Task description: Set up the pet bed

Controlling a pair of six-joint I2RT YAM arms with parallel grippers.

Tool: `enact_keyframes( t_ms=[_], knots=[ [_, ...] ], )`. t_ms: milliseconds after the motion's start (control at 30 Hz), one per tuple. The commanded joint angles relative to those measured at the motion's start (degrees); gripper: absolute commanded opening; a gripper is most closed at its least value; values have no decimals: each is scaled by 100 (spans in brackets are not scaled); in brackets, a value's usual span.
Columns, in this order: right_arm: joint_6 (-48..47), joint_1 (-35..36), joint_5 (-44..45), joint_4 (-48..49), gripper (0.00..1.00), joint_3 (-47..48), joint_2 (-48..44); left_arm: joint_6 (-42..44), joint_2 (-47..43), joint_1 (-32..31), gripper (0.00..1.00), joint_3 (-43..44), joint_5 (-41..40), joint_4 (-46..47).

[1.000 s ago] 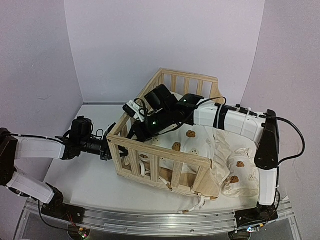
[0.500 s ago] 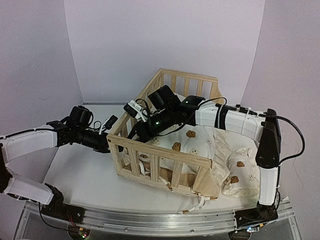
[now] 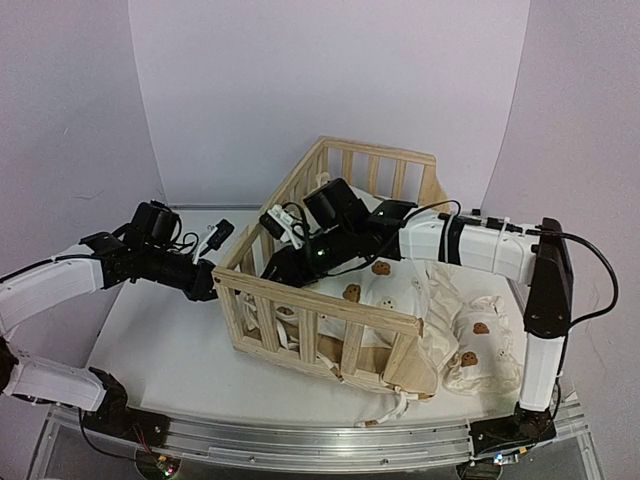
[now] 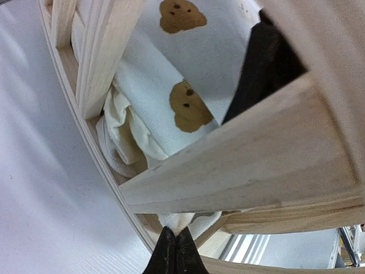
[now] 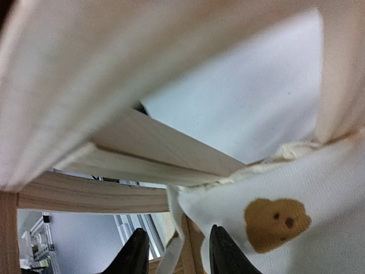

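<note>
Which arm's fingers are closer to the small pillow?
Right. The right fingers are inside the pet bed, nearer the pillow; the left fingers are outside the bed's opposite side.

Notes pale lilac walls (image 3: 330, 80) on three sides — plain, evenly lit. Finds white tabletop (image 3: 160, 350) below, aluminium rail (image 3: 300, 440) along its near edge.

Soft, even light fills the overhead view, faint shadow under the pet bed (image 3: 320, 302). Both wrist views blur up close, the right worst at upper left.
</note>
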Motion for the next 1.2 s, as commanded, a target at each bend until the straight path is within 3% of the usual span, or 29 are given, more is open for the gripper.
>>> enact_keyframes(
  t_ms=[0, 167, 267, 400, 500, 600, 667, 767, 867, 967, 1167],
  knots=[
    [306, -61, 122, -126, 42, -343, -293, 300, -383, 38, 0, 339, -2, 260],
    [39, -56, 359, 7, 54, -833, -692, -471, -285, 57, 0, 553, 155, -50],
    [-2, -63, 301, 98, 54, -961, -726, -1018, -327, 90, 0, 663, 593, -114],
    [-47, -63, 477, 345, 52, -1215, -780, -1681, -566, 135, 0, 847, 512, -74],
    [-31, -59, 568, 590, 53, -1377, -816, -1713, -759, 152, 0, 886, -101, -258],
    [-7, -64, 551, 609, 52, -1345, -773, -1686, -846, 150, 0, 906, -1243, -864],
    [13, -64, 546, 626, 52, -1336, -771, -1848, -855, 152, 0, 717, -1090, -885],
    [6, -59, 529, 636, 52, -1345, -802, -2119, -843, 148, 32, 143, -127, -560],
    [-18, -64, 529, 641, 52, -1345, -814, -2654, -1129, 152, 51, -600, 470, 508],
    [-11, -62, 495, 681, 51, -1320, -810, -2952, -1126, 148, 56, -1020, 972, 1703],
    [9, -57, 417, 733, 50, -1270, -793, -2731, -220, 142, 53, -1033, 1488, 2221]
  ],
)
